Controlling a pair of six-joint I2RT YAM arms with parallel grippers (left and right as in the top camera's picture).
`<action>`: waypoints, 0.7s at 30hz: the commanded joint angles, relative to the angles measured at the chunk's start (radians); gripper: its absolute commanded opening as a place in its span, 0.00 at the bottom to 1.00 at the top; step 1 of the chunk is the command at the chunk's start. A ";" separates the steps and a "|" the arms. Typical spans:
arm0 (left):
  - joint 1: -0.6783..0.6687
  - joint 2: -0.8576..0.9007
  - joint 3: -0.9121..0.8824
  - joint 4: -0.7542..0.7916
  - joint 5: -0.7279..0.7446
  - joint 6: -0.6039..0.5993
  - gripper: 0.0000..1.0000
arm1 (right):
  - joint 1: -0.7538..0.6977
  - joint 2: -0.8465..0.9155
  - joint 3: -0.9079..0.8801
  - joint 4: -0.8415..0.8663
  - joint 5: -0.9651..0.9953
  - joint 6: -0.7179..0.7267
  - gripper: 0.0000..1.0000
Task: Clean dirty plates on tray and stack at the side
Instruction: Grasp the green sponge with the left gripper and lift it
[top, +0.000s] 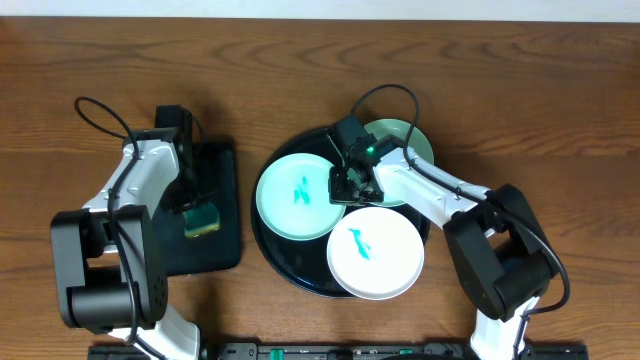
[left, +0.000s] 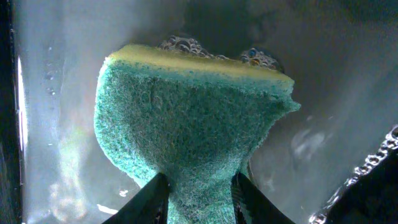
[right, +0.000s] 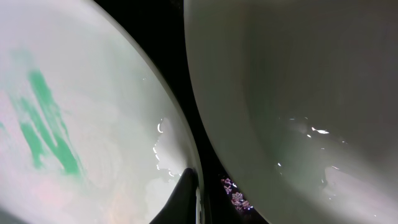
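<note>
Left jaws: clamped on sponge (left: 186, 124), green scrub face up, suds along its top edge, over the wet small tray (top: 225, 200).

Right jaws: shut, tip at the rim of the left mint plate (top: 280, 210). Can't tell if it pinches that rim.

All three plates sit on the round tray (top: 275, 252). Left mint and white plate (top: 390, 265) show a teal smear (top: 301, 190). Rear mint plate (top: 408, 140) is partly hidden.

Advice: steady the mint plate by its edge, bring the sponge in flat, wipe across the smear. Use light pressure so neighbours don't slide.
</note>
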 joint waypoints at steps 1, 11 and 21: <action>0.003 0.022 0.018 0.013 -0.003 -0.005 0.38 | 0.010 0.032 -0.033 -0.027 0.031 -0.030 0.01; 0.003 0.022 0.018 0.013 -0.003 0.000 0.39 | 0.010 0.032 -0.033 -0.026 0.031 -0.030 0.01; 0.002 -0.037 0.019 -0.004 -0.001 0.010 0.07 | 0.010 0.032 -0.033 -0.035 0.031 -0.030 0.01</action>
